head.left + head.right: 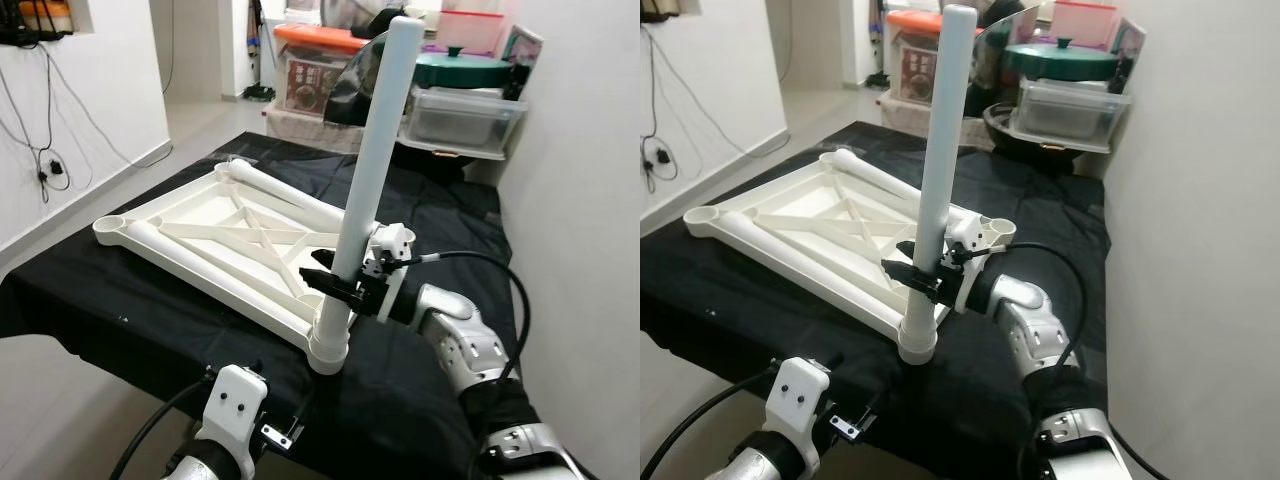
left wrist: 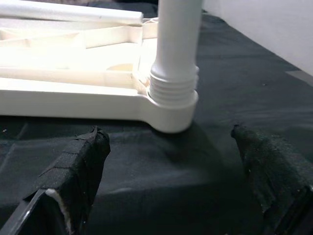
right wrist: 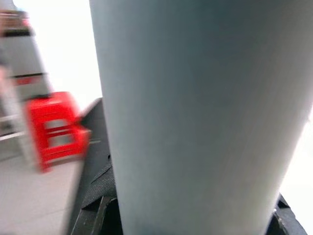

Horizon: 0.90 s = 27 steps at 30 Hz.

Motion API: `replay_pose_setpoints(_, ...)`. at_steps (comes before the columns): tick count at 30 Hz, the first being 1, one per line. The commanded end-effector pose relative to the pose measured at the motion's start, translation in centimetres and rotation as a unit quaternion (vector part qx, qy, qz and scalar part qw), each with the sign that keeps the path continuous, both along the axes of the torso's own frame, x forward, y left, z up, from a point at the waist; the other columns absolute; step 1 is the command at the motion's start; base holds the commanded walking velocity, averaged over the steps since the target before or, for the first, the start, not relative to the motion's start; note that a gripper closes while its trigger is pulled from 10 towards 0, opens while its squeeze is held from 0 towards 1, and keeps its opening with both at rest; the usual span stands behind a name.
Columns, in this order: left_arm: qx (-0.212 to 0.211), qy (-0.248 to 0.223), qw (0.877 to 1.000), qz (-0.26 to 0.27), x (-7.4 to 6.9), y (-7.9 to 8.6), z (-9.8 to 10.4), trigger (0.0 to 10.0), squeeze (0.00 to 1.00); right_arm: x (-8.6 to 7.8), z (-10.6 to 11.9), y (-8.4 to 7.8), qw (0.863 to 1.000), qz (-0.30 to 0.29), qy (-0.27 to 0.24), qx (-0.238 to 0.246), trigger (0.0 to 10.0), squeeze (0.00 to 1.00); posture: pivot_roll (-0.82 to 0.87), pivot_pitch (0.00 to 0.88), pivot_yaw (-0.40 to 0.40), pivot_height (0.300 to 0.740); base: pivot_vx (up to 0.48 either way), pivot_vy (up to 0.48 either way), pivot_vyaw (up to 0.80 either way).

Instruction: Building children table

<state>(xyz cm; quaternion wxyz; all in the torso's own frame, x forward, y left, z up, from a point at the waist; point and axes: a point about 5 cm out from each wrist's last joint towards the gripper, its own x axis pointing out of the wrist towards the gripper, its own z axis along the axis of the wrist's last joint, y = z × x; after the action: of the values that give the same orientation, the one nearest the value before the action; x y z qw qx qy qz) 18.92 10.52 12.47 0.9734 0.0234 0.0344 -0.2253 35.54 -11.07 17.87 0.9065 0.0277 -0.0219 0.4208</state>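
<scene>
White plastic is what you are working with: the upturned table frame is lying flat on the black-draped tabletop, sockets facing up so legs can go in. Your right gripper is clamping the leg low on its shaft, holding it upright in the near corner socket, probably to screw the thread home. Your left gripper is waiting just beside that corner, jaws spread and empty. You are working close to the near tabletop edge, with the wall hemming in your right arm; the cloth beyond the frame is giving you freer room.
</scene>
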Motion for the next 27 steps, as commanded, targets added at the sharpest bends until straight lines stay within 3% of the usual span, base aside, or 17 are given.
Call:
replay_pose_setpoints(1,0.003,0.007,1.000,0.003,0.0,0.0,-0.2,10.0,0.00,0.7,-1.8,-1.7,0.995,-0.091,0.042,-0.011,0.0,0.00,0.23,0.013,-0.100,0.740,0.000,0.000,0.00)
replay_pose_setpoints(2,0.003,0.007,1.000,0.003,0.0,0.0,-0.2,10.0,0.00,0.7,-1.8,-1.7,0.995,-0.091,0.042,-0.011,0.0,0.00,0.23,0.013,-0.100,0.740,0.000,0.000,0.00)
replay_pose_setpoints(3,0.004,0.005,1.000,0.003,0.1,0.1,-0.2,10.0,0.00,1.4,-1.9,-2.5,0.985,-0.166,0.050,-0.009,0.0,0.00,0.23,0.013,-0.099,0.740,0.000,0.000,0.00)
replay_pose_setpoints(4,0.004,0.005,1.000,0.003,0.1,0.1,-0.2,10.0,0.00,1.4,-1.9,-2.5,0.985,-0.166,0.050,-0.009,0.0,0.00,0.23,0.013,-0.099,0.740,0.000,0.000,0.00)
replay_pose_setpoints(5,0.004,0.004,1.000,0.003,0.2,0.1,-0.2,10.0,0.00,2.0,-2.0,-3.3,0.969,-0.241,0.054,-0.008,0.0,0.00,0.23,0.013,-0.098,0.740,0.000,0.000,0.00)
replay_pose_setpoints(7,0.004,0.004,1.000,0.003,0.2,0.1,-0.2,10.0,0.00,2.0,-2.0,-3.3,0.969,-0.241,0.054,-0.008,0.0,0.00,0.23,0.013,-0.098,0.740,0.000,0.000,0.00)
replay_pose_setpoints(9,0.004,0.002,1.000,0.002,0.3,0.0,-0.1,10.0,0.00,2.4,-2.2,-4.6,0.933,-0.355,0.058,-0.012,0.0,0.00,0.23,0.013,-0.101,0.740,0.000,0.000,0.00)
replay_pose_setpoints(10,0.004,0.002,1.000,0.002,0.3,0.0,-0.1,10.0,0.00,2.4,-2.2,-4.6,0.933,-0.355,0.058,-0.012,0.0,0.00,0.23,0.013,-0.101,0.740,0.000,0.000,0.00)
replay_pose_setpoints(12,0.005,0.001,1.000,0.002,0.4,0.0,-0.1,10.0,0.00,2.2,-2.4,-5.0,0.893,-0.445,0.070,-0.003,0.0,0.00,0.23,0.013,-0.101,0.740,0.000,0.000,0.00)
replay_pose_setpoints(13,0.005,0.001,1.000,0.002,0.4,0.0,-0.1,10.0,0.00,2.2,-2.4,-5.0,0.893,-0.445,0.070,-0.003,0.0,0.00,0.23,0.013,-0.101,0.740,0.000,0.000,0.00)
replay_pose_setpoints(15,0.006,0.000,1.000,0.002,0.4,0.0,-0.1,10.0,0.00,1.8,-2.5,-5.2,0.855,-0.512,0.084,0.013,0.0,0.00,0.23,0.014,-0.100,0.740,0.000,0.000,0.00)
replay_pose_setpoints(17,0.006,0.000,1.000,0.002,0.4,0.0,-0.1,10.0,0.00,1.8,-2.5,-5.2,0.855,-0.512,0.084,0.013,0.0,0.00,0.23,0.014,-0.100,0.740,0.000,0.000,0.00)
replay_pose_setpoints(20,0.007,-0.004,1.000,0.000,0.6,-0.2,0.1,10.0,0.00,1.0,-2.3,-4.3,0.794,-0.597,0.102,0.052,0.0,0.00,0.23,0.013,-0.102,0.740,0.000,0.000,0.00)
replay_pose_setpoints(25,0.008,-0.006,1.000,-0.002,0.7,-0.3,0.1,10.0,0.00,0.7,-2.6,-2.8,0.776,-0.616,0.117,0.068,0.0,0.00,0.24,0.011,-0.104,0.740,0.000,0.000,0.00)
replay_pose_setpoints(27,0.008,-0.006,1.000,-0.002,0.7,-0.3,0.1,10.0,0.00,0.7,-2.6,-2.8,0.776,-0.616,0.117,0.068,0.0,0.00,0.24,0.011,-0.104,0.740,0.000,0.000,0.00)
